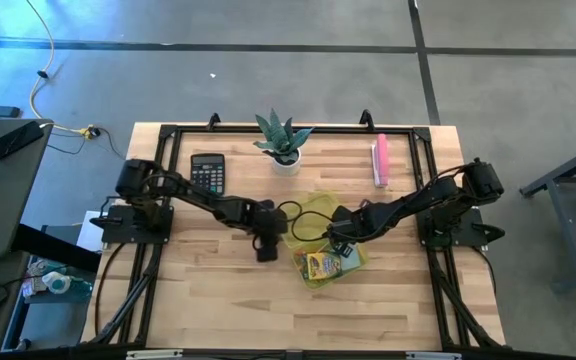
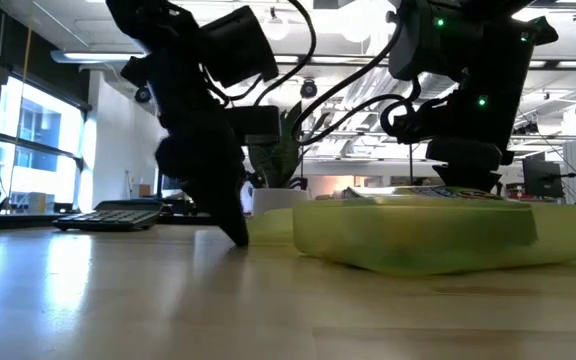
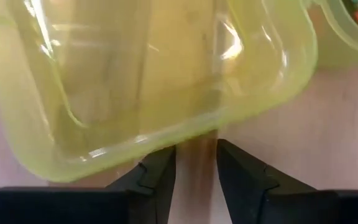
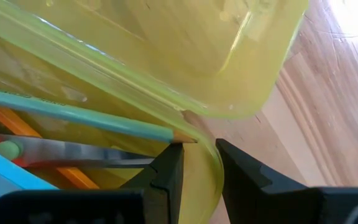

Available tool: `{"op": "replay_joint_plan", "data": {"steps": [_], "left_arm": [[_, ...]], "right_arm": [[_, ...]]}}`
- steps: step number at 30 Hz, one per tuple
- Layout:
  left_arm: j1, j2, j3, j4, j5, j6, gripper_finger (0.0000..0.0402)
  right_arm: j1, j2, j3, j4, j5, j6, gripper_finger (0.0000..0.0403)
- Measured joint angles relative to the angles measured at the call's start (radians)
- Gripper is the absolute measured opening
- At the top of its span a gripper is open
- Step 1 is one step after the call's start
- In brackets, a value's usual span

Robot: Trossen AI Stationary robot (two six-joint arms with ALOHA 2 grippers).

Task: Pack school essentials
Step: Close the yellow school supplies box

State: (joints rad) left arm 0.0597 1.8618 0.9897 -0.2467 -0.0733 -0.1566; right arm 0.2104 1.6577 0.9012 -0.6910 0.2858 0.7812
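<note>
A yellow-green see-through box (image 1: 353, 262) sits on the table's middle, and its lid (image 1: 318, 210) lies at its far side. A yellow crayon box (image 1: 321, 265) lies on top of the box's contents. In the right wrist view a teal pencil (image 4: 73, 113), scissor blades (image 4: 73, 154), an orange pen (image 4: 73, 177) and a blue notepad (image 4: 11, 174) lie inside. My right gripper (image 4: 201, 155) is shut on the box's rim. My left gripper (image 3: 196, 155) points down beside the lid (image 3: 148, 74). Its fingers are a narrow gap apart, with only table between them, and its tips are near the table (image 2: 236, 235). My right gripper has the box's rim (image 4: 205, 163) between its two fingers, one finger inside the box and one outside, near a rounded corner. The fingers come slanting down from the table's right. The box rests flat on the table (image 2: 448, 240).
A black calculator (image 1: 207, 172) lies at the far left, a potted plant (image 1: 284, 140) at the far middle and a long pink bar (image 1: 380, 160) at the far right. Bare wood shows along the near edge (image 1: 268, 310).
</note>
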Motion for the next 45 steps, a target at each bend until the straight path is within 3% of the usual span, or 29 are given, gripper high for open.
{"op": "replay_joint_plan", "data": {"steps": [10,28,45], "left_arm": [[-0.026,0.01,-0.003,0.09,-0.219,0.086,0.009],[-0.052,0.007,-0.003,0.115,-0.249,0.18,0.008],[-0.159,0.004,0.061,0.13,-0.545,0.365,0.008]], "right_arm": [[0.0,0.0,0.0,-0.012,-0.005,-0.004,0.0082],[0.0,0.0,0.0,-0.02,-0.013,0.001,0.0083],[0.0,0.0,0.0,-0.091,-0.001,0.093,0.0083]]}}
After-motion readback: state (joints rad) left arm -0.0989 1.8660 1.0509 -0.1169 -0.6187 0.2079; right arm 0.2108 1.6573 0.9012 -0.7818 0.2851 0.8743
